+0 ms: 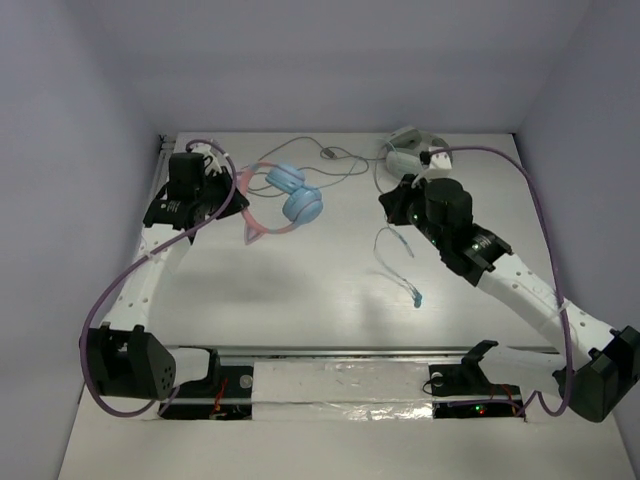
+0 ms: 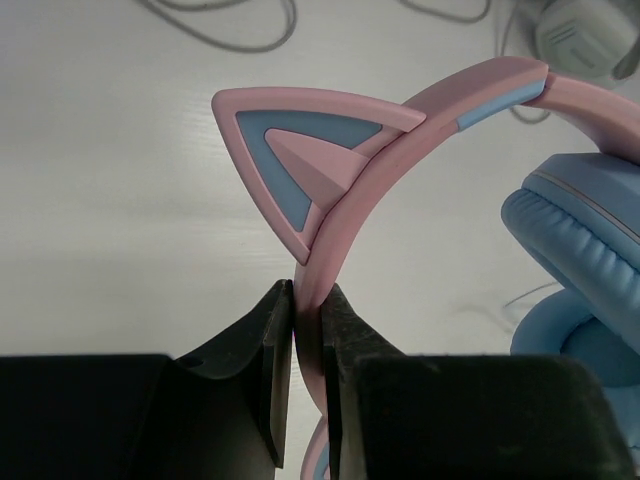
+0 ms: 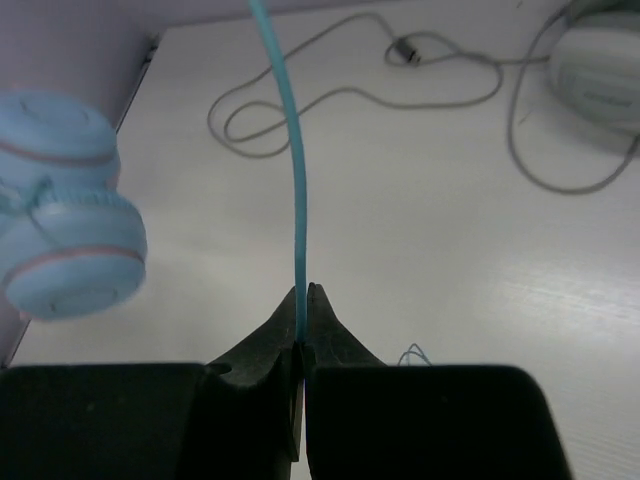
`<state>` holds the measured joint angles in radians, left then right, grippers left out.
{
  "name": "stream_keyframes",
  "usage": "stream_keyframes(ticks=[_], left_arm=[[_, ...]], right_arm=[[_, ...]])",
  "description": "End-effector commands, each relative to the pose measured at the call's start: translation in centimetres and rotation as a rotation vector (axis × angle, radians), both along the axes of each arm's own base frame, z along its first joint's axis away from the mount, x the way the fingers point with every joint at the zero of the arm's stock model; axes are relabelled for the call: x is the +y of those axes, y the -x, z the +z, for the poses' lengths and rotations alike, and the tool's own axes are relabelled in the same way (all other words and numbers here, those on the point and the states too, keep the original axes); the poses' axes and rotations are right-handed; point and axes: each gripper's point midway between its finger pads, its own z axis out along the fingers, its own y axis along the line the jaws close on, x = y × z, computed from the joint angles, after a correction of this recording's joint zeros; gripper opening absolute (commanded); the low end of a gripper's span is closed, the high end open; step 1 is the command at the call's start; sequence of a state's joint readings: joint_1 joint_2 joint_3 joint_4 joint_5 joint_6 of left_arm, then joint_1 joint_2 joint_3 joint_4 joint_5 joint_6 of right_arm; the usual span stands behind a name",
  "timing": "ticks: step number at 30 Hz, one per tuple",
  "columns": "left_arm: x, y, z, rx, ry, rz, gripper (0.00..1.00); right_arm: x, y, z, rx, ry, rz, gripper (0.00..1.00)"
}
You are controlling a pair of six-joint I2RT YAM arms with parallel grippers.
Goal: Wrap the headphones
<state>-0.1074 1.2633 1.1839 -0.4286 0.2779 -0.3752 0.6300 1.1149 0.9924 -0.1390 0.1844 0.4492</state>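
The headphones (image 1: 292, 192) have two light blue earcups and a pink headband with pointed ears (image 2: 300, 160). They are held up at the back left, above the table. My left gripper (image 2: 308, 292) is shut on the pink headband (image 2: 400, 120) just below one ear; in the top view this gripper (image 1: 240, 205) is left of the earcups. My right gripper (image 3: 305, 290) is shut on the thin light-blue cable (image 3: 293, 150), which runs straight up from its tips. In the top view the right gripper (image 1: 390, 207) is at centre right, and the cable's free end (image 1: 416, 297) dangles below it.
White-grey headphones (image 1: 405, 152) lie at the back right, and their grey cable (image 1: 330, 155) loops across the back of the table (image 1: 320, 320). They also show in the right wrist view as white-grey headphones (image 3: 605, 70) with the grey cable (image 3: 350, 90). A wall (image 1: 80, 150) stands close on the left.
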Motion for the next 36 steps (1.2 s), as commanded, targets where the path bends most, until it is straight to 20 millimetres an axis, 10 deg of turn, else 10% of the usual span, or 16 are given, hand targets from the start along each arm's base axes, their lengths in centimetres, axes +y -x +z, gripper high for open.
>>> stream_keyframes(ticks=[1, 6, 12, 23, 28, 36], left_arm=[[-0.2, 1.2, 2.6, -0.121, -0.026, -0.03, 0.0], [-2.3, 3.9, -3.4, 0.018, -0.07, -0.139, 0.0], [-6.6, 7.0, -7.2, 0.116, -0.083, -0.331, 0.0], [-15.6, 13.1, -7.0, 0.117, 0.035, -0.771, 0.0], [-19.2, 16.1, -5.0, 0.089, 0.151, -0.944, 0.0], [-21.4, 15.3, 1.5, -0.117, 0.273, -0.949, 0.0]], right_arm=[[-2.8, -2.0, 4.1, -0.099, 0.102, -0.153, 0.0], [-2.0, -3.7, 11.0, -0.242, 0.171, -0.119, 0.0], [0.6, -5.4, 13.3, -0.294, 0.24, -0.016, 0.0], [5.8, -10.9, 3.5, -0.106, 0.352, 0.071, 0.0], [6.9, -11.2, 0.0, -0.033, 0.353, 0.104, 0.0], [5.8, -9.4, -3.1, 0.029, 0.318, 0.107, 0.0]])
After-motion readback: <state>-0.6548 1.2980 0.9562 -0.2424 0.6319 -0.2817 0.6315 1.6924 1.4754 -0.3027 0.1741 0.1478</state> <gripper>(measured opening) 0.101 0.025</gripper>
